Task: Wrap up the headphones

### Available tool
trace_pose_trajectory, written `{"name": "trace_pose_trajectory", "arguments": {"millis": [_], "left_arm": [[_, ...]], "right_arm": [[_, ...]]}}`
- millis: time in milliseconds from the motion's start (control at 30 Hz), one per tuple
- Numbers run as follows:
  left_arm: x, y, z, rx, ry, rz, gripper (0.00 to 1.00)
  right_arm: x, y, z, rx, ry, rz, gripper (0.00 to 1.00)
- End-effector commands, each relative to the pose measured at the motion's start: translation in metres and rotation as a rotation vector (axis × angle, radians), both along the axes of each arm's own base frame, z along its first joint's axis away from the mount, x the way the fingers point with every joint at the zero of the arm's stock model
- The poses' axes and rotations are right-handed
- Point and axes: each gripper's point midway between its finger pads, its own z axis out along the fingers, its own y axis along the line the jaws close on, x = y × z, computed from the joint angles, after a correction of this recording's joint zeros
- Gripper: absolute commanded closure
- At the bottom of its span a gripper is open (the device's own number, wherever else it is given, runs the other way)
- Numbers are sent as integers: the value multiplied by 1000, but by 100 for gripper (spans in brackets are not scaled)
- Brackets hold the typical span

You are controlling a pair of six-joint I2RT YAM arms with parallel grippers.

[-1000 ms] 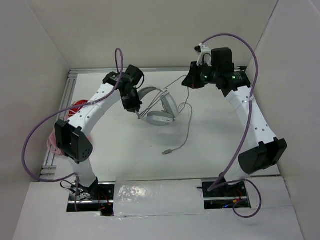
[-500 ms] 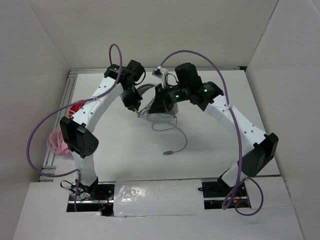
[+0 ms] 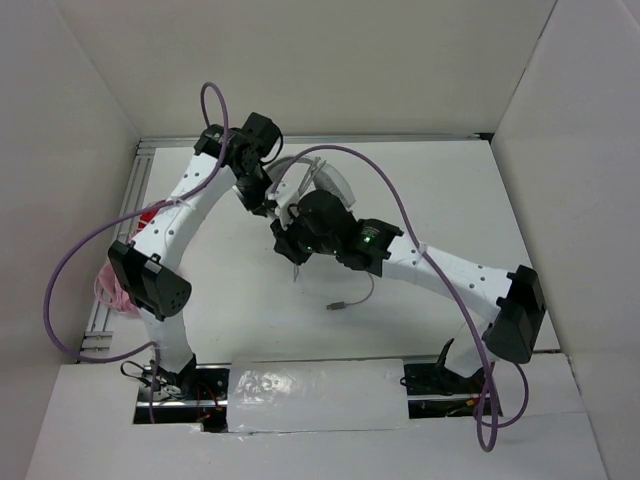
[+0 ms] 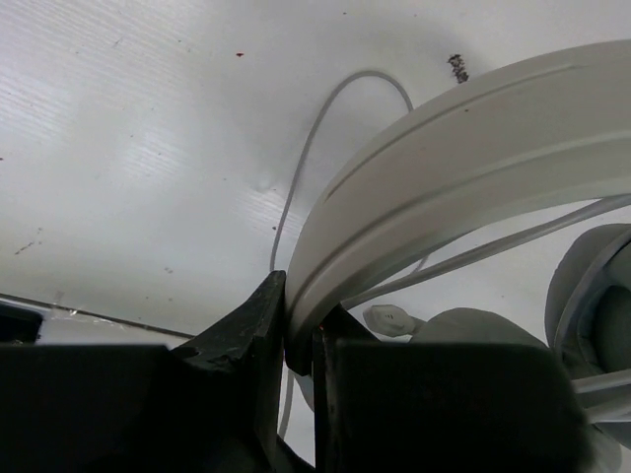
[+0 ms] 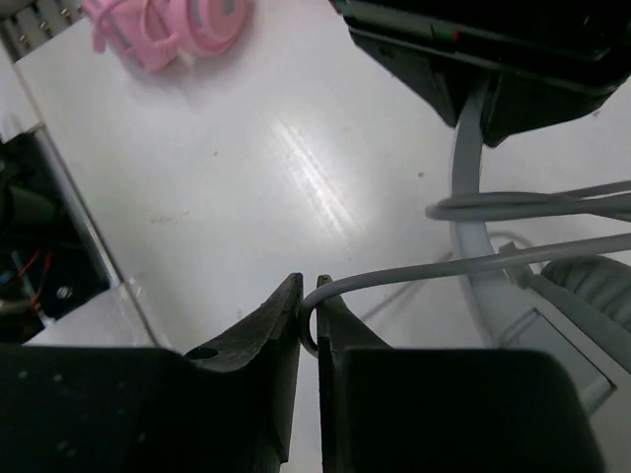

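The white counter [image 3: 450, 200] has the grey-white headphones [image 3: 333, 183] toward its far side, left of centre, partly hidden under both arms. The pink headphones [image 5: 168, 25] lie well apart at the left edge. The left end effector [image 4: 301, 317] is clamped tight on the headband [image 4: 463, 138]. The right end effector [image 5: 308, 296], just beside, pinches the thin grey cable [image 5: 473, 264] between nearly closed fingertips

right gripper [image 5: 308, 296] swings across.
Moves from far right of headphones [image 3: 335, 183] to their near-left side, dragging cable [image 5: 473, 264] along with it.
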Motion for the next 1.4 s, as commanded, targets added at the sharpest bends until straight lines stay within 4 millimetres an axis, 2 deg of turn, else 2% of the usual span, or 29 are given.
{"name": "trace_pose_trajectory", "arguments": {"millis": [0, 33, 67, 233, 467, 533, 567, 633, 667, 800, 933, 1067, 1133, 1200, 1267, 1367], "left_arm": [[24, -20, 65, -211, -226, 60, 100], [24, -22, 76, -241, -262, 51, 100], [23, -23, 79, -254, -271, 44, 100], [12, -34, 114, -365, -346, -26, 100], [-4, -39, 154, -458, -440, -100, 100], [-10, -39, 162, -475, -458, -112, 100], [-15, -38, 171, -492, -483, -122, 100], [-19, -36, 175, -501, -499, -130, 100], [-22, -36, 179, -506, -512, -141, 100], [-39, -31, 201, -540, -577, -183, 100], [-52, -31, 216, -566, -628, -239, 100], [-66, -30, 229, -589, -668, -288, 100], [-72, -28, 236, -596, -694, -307, 100], [-78, -30, 245, -611, -727, -352, 100], [-92, -35, 256, -653, -750, -428, 100], [-102, -34, 264, -668, -777, -469, 100]], "right_arm": [[-3, 12, 34, 112, -152, -23, 83], [2, 15, 28, 137, -188, -59, 82], [-3, 20, 26, 154, -207, -63, 82], [9, 20, 10, 236, -339, -150, 82], [9, 23, -23, 404, -410, -162, 72], [13, 24, -23, 420, -426, -178, 68], [17, 27, -23, 430, -439, -195, 65], [25, 27, -20, 441, -451, -235, 57], [36, 25, -22, 431, -456, -295, 56], [65, 20, -33, 402, -440, -356, 55], [86, 26, -45, 384, -409, -353, 53], [109, 16, -62, 354, -377, -427, 53], [114, 9, -60, 357, -360, -427, 54], [125, -1, -60, 366, -329, -461, 60], [131, -12, -66, 347, -299, -474, 67], [148, -43, -65, 382, -260, -537, 87]]}}
